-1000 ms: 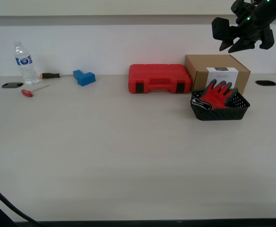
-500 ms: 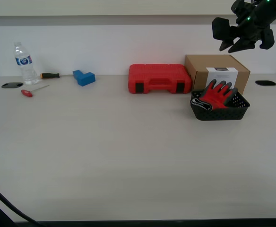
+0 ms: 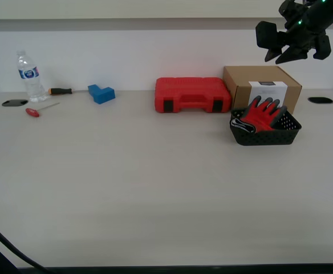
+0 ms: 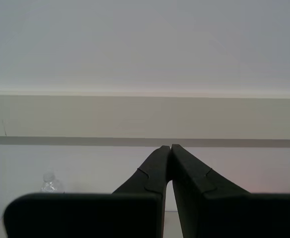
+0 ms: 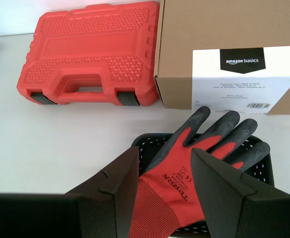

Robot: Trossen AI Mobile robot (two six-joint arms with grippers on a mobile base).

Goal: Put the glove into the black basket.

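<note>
The red glove (image 3: 260, 116) with dark grey fingertips lies in the black basket (image 3: 266, 137), its fingers resting over the far rim toward the cardboard box. In the first wrist view the glove (image 5: 184, 173) fills the basket (image 5: 262, 167). My first gripper (image 5: 163, 150) is open and empty, well above the glove, which shows between its jaws. In the exterior view it (image 3: 277, 57) hangs high above the box and basket. My second gripper (image 4: 171, 147) is shut and empty, facing the back wall.
A brown cardboard box (image 3: 262, 85) stands right behind the basket, with a red tool case (image 3: 192, 94) beside it. At the far left are a water bottle (image 3: 29, 77), a blue block (image 3: 101, 93) and two screwdrivers (image 3: 38, 109).
</note>
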